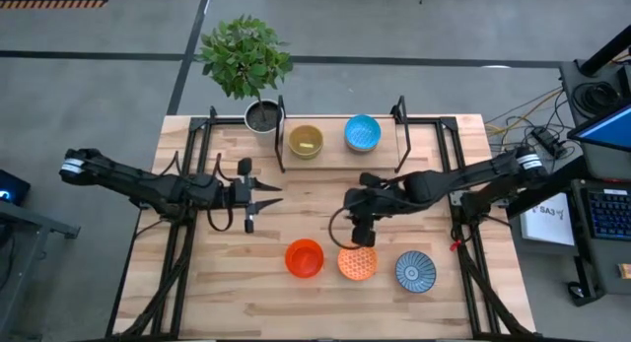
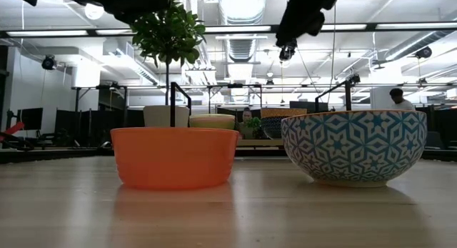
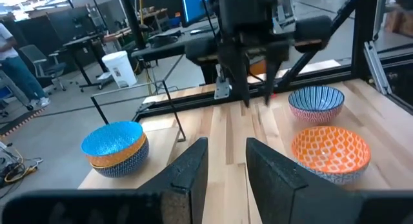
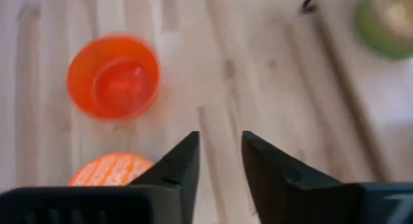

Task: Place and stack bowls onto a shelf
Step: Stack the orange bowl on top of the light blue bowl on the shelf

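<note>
At the near edge of the table (image 1: 197, 283), three bowls are set in one row: one red-orange bowl (image 1: 305, 257), one dotted orange bowl (image 1: 357, 264) just beside it, and one blue-and-white patterned bowl (image 1: 415, 271) slightly apart to the right. Above the dotted orange bowl the right gripper (image 1: 363, 234) is held, pointing down, its fingers parted by a narrow gap with nothing between them; in the right wrist view both the red-orange and the dotted orange bowl are seen beneath the fingers. At mid-table on the left, the left gripper (image 1: 264, 202) is held level, pointing toward the right arm, its fingers likewise spread and empty. At the far edge, one shelf (image 1: 340, 153) is found between black upright posts, and two stacks are seen on it. In the left wrist view the light blue bowl (image 3: 113, 139) is seen nested in a yellow-rimmed bowl (image 3: 116, 158); the other stack is topped by a yellow bowl (image 1: 306, 140), and how many bowls lie under it cannot be told. One white plant pot (image 1: 262, 115) with a leafy plant (image 1: 242, 54) is placed just left of the shelf. Beyond the table, two persons are seen in the room in the low view, one (image 2: 248, 119) seated behind the shelf and one (image 2: 397, 98) at far right.
</note>
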Controlling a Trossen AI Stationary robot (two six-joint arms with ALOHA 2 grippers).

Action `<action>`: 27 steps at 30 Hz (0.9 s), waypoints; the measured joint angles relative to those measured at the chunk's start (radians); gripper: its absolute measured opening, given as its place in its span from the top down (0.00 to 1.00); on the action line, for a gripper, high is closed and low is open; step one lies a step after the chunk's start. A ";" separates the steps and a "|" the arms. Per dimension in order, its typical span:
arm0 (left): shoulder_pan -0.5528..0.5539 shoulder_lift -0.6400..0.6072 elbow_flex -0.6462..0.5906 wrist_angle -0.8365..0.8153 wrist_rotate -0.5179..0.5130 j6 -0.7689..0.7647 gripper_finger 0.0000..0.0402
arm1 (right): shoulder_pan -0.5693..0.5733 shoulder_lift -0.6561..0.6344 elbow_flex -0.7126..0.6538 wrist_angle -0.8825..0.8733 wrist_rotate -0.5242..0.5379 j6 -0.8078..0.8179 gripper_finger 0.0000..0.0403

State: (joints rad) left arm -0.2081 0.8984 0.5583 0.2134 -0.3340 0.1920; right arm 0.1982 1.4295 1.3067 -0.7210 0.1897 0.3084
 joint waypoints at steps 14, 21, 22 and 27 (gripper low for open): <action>0.000 0.013 0.000 -0.004 0.000 -0.001 0.78 | 0.027 0.213 0.003 -0.060 -0.230 -0.017 0.58; 0.000 0.017 0.000 -0.004 0.000 0.005 0.78 | 0.026 0.290 0.003 -0.062 -0.286 -0.032 0.64; 0.000 0.017 0.000 -0.004 0.000 0.005 0.78 | 0.026 0.298 0.003 -0.062 -0.286 -0.033 0.65; 0.000 0.017 0.000 -0.004 0.000 0.005 0.78 | 0.024 0.338 0.003 -0.059 -0.286 -0.036 0.73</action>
State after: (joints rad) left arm -0.2081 0.9150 0.5583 0.2096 -0.3340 0.1970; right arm 0.2217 1.7673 1.3094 -0.7800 -0.0966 0.2728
